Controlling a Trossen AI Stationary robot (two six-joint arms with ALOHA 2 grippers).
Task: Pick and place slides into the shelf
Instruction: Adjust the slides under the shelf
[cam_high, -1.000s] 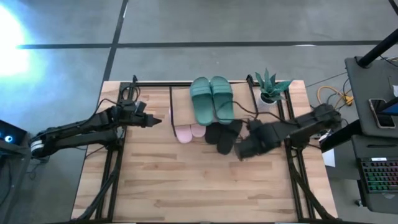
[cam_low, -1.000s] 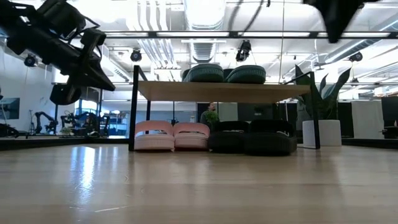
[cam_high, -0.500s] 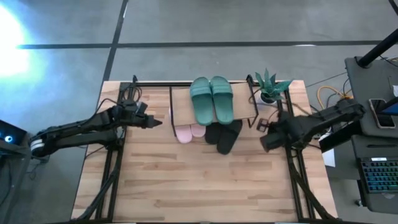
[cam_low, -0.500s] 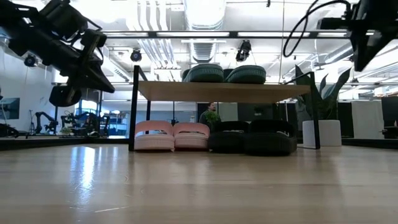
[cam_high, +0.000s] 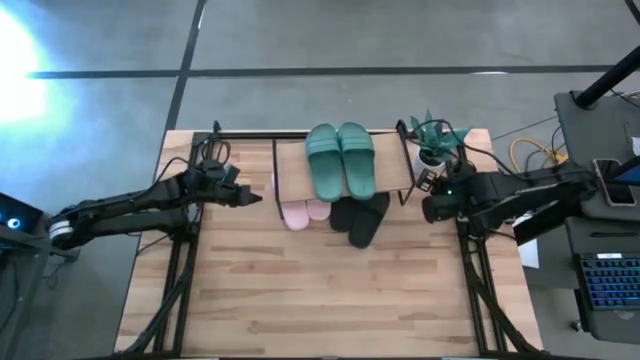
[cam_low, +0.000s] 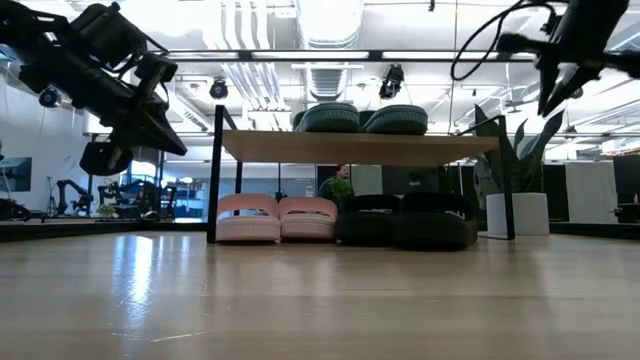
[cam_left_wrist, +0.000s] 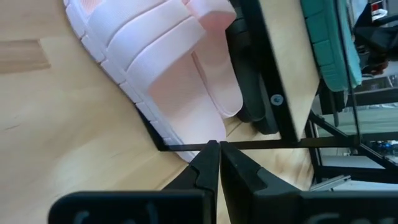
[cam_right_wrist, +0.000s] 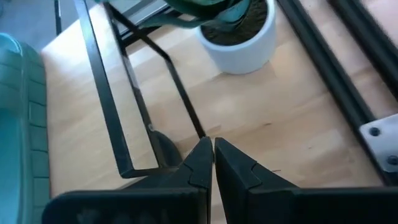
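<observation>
Since a second ago your right gripper (cam_high: 428, 208) has pulled right, off the black slides (cam_high: 360, 219), fingers shut and empty. All pairs sit in the shelf (cam_high: 395, 176); left gripper (cam_high: 254, 197) shut, empty. Retreat clear of its frame.

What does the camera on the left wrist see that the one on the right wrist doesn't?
Only the left wrist view shows a pink slide under the shelf board, behind the shut left gripper. Only the right wrist view shows a white plant pot, past the shut right gripper. Both show the shelf's black wire frame and a green slide.
</observation>
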